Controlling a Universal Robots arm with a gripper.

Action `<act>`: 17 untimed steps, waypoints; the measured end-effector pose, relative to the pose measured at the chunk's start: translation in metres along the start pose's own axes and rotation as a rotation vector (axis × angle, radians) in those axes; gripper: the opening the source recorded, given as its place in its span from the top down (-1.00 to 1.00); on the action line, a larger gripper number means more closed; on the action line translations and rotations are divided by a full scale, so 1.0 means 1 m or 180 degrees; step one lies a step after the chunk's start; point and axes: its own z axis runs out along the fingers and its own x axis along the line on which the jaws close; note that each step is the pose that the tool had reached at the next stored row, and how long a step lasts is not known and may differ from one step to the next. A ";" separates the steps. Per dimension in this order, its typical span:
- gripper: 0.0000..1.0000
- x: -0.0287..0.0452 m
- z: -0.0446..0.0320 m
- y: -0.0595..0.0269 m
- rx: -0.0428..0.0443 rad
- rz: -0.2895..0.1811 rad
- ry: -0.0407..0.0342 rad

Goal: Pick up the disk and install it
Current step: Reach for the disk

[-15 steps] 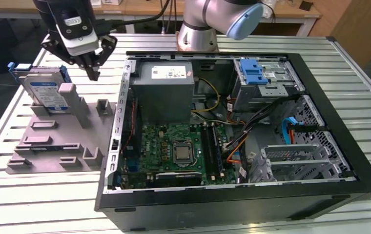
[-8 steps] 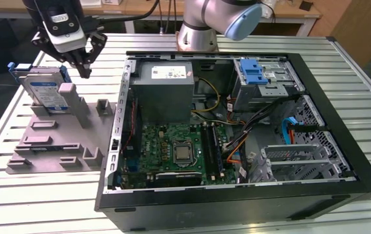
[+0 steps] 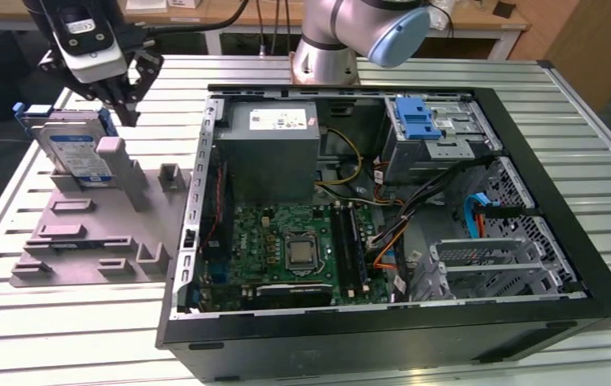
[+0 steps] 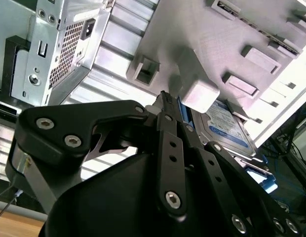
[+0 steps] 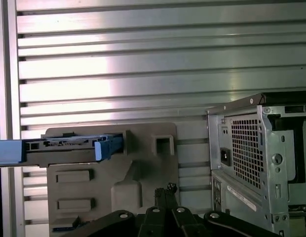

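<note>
**Open tower on a slatted bench**

A black computer case lies on its side, panel off, on a ribbed metal table; inside, a grey power supply sits at the far end, with the green motherboard nearer the camera and a processor socket near its middle; toward the exterior view's right stands a metal drive cage topped by a blue plastic latch; black, yellow and orange cables run between cage and board; a grey moulded holder fixture lies on the table just beside the case, on the exterior view's left; in the first wrist view the case's perforated rear panel stands near that fixture.
</note>
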 end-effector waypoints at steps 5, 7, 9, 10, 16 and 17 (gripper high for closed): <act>0.79 0.0034 -0.0009 0.0019 -0.0001 0.0000 -0.0009; 0.79 0.0081 -0.0010 0.0020 -0.0001 0.0000 -0.0010; 0.79 0.0147 -0.0011 0.0020 -0.0001 -0.0001 -0.0009; 0.79 0.0193 -0.0011 0.0022 -0.0001 -0.0001 -0.0010; 0.79 0.0466 -0.0009 0.0064 -0.0001 0.0000 -0.0010; 0.79 0.0505 -0.0010 0.0078 -0.0001 0.0000 -0.0009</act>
